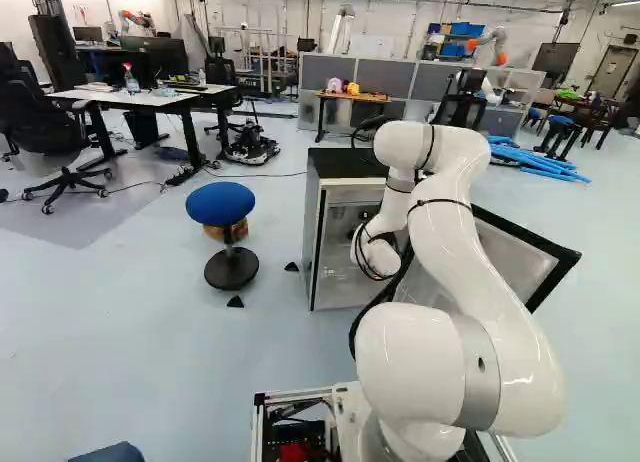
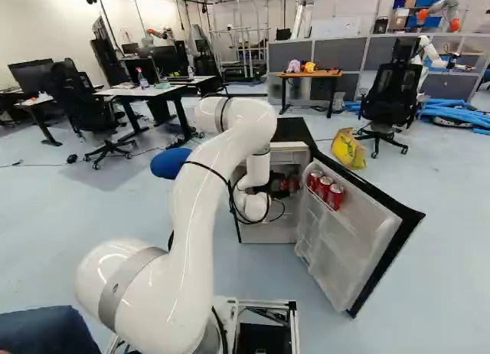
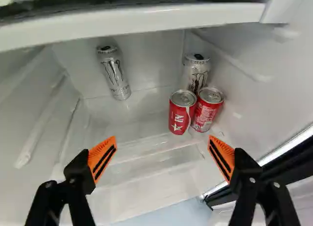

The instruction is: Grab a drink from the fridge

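Jaws stand wide apart, two red cans (image 3: pixel 182 112) ahead

You can see a blue-topped stool (image 1: pixel 220 200) on the floor. Toward the left end of your small wooden bench (image 2: pixel 328 73) sit a purple toy (image 2: pixel 294 66) and a yellow one (image 2: pixel 309 67). A yellow bag (image 2: pixel 348 149) stands near a black office chair (image 2: pixel 387 101).

A robotics lab; another robot arm (image 2: pixel 449 13), cluttered desks (image 1: pixel 128 97) and grey partitions (image 2: pixel 337 55) show it
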